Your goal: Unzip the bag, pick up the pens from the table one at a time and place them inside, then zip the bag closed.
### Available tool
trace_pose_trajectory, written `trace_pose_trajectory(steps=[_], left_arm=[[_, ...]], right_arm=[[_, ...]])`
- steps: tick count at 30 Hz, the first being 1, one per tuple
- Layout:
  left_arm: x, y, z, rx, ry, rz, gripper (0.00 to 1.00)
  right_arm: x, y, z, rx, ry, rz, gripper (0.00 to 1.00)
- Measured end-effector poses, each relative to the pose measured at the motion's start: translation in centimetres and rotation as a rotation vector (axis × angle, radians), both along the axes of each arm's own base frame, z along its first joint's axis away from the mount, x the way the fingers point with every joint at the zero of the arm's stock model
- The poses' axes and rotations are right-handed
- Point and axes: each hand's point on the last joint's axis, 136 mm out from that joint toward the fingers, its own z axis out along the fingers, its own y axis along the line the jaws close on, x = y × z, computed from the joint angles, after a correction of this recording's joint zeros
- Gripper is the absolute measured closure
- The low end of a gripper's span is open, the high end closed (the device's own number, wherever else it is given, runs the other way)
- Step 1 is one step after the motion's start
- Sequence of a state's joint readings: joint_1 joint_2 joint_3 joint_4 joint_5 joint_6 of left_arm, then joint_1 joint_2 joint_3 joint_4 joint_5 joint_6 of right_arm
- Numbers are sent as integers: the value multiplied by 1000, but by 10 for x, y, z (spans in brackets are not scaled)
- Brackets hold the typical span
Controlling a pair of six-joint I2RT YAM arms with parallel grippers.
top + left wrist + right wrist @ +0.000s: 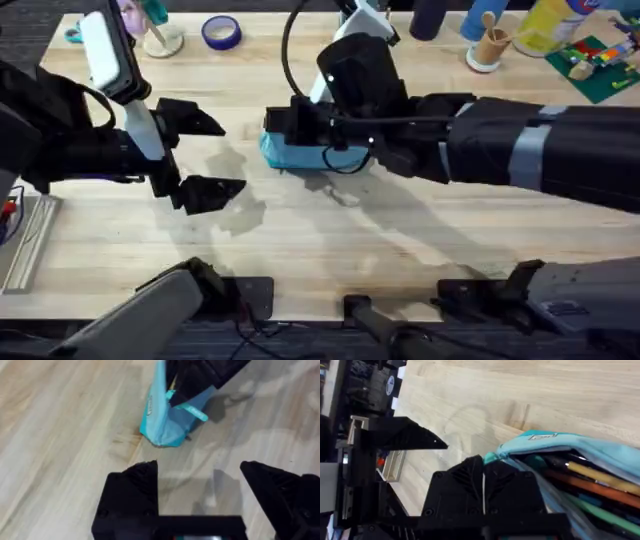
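The right gripper (300, 125) pinches the end of the bag (300, 152), mid-table (330, 240). Its wrist view shows the pens (590, 485) inside the open pouch, unseen from overhead. The left gripper (205, 152) gapes wide beside it, empty.

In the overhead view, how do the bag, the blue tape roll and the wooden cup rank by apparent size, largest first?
1. The bag, though the right claw partly covers it.
2 and 3. The blue tape roll and the wooden cup look alike; I would not rank them.

Left gripper (196, 153) has its fingers spread wide, nothing between them. Right gripper (292, 125) reaches across, fingers pressed together.
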State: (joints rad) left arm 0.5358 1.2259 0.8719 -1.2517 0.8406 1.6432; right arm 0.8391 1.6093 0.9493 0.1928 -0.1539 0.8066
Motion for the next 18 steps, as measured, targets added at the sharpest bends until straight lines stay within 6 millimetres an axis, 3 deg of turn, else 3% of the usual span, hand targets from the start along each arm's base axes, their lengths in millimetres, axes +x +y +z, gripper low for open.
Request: trace_pose_trajectory(steps=[11, 18], left_arm=[[12, 2, 2, -10, -55, 0, 6], [36, 7, -16, -102, -51, 3, 7]], right_arm=[[0, 0, 0, -3, -6, 4, 971], [0, 0, 0, -5, -8, 6, 971]])
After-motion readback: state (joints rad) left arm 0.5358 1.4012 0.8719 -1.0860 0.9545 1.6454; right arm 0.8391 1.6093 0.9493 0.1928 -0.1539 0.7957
